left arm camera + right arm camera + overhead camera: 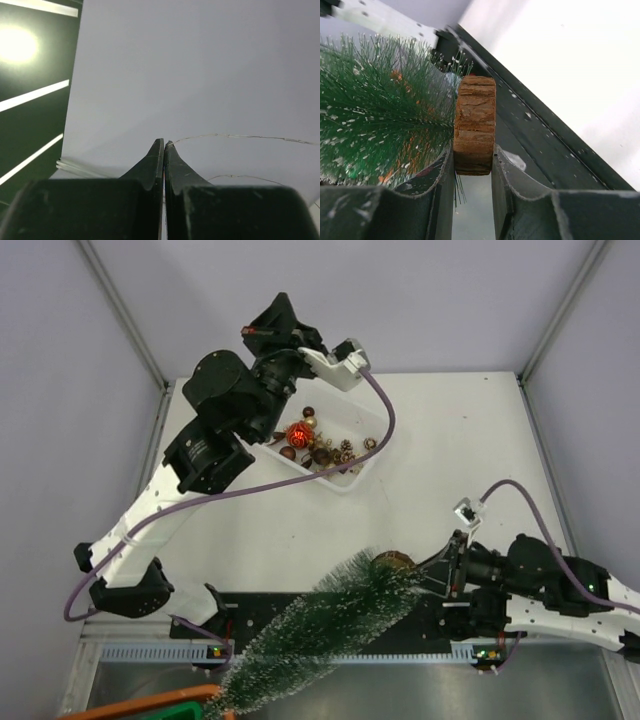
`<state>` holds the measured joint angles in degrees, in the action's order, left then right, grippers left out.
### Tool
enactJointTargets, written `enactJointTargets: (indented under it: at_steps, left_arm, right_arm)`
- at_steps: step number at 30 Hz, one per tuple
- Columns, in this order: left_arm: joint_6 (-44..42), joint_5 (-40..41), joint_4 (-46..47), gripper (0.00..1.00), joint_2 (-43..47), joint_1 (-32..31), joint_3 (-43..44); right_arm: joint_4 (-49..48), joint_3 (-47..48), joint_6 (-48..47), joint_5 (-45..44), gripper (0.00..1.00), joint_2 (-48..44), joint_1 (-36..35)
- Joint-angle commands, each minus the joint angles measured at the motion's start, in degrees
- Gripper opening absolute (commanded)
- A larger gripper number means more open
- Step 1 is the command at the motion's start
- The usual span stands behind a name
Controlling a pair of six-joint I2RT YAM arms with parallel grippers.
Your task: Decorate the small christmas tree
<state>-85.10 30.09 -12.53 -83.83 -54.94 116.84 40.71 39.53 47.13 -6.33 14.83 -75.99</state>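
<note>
Currently the right jaws are clamped on the edge of the round wooden disc base (474, 125), one finger on each flat face, bristles fanning off to the left of them. The small christmas tree (320, 625) lies tilted well on the near side of the white tray (352, 478). Its base is toward the tray's near right and its tip points away, out past the near edge of the surface (450, 440).

The left jaws are pressed together above the tray's far left corner, aimed at the back wall. A hair-thin strand (240, 136) trails from their tips; what hangs on it I cannot tell. Loose baubles and pinecones (320, 445) fill the tray.

Judging the step as hanging an ornament:
- Keep the disc pinched firmly so the tree cannot roll.
- Bring the strand from above the tray down over the mid bristles.
- Part the left jaws only once the strand has snagged in the bristles.
</note>
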Motion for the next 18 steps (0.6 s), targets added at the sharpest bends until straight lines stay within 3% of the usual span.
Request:
enactJointTargets:
  at_steps: [1, 6, 18]
  left_arm:
    - [6.70, 2.52, 0.58, 0.00, 7.36, 2.73, -5.90]
    - [9.51, 1.82, -0.73, 0.00, 12.72, 4.13, -14.35]
    - [21.19, 0.24, -8.64, 0.00, 16.94, 7.74, -13.56]
  right_arm:
    - [-8.62, 5.20, -0.29, 0.97, 0.00, -2.53, -0.04]
    - [-13.01, 8.46, -1.34, 1.23, 0.00, -2.09, -0.21]
    - [-21.02, 8.72, 0.41, -2.53, 0.00, -3.84, -0.21]
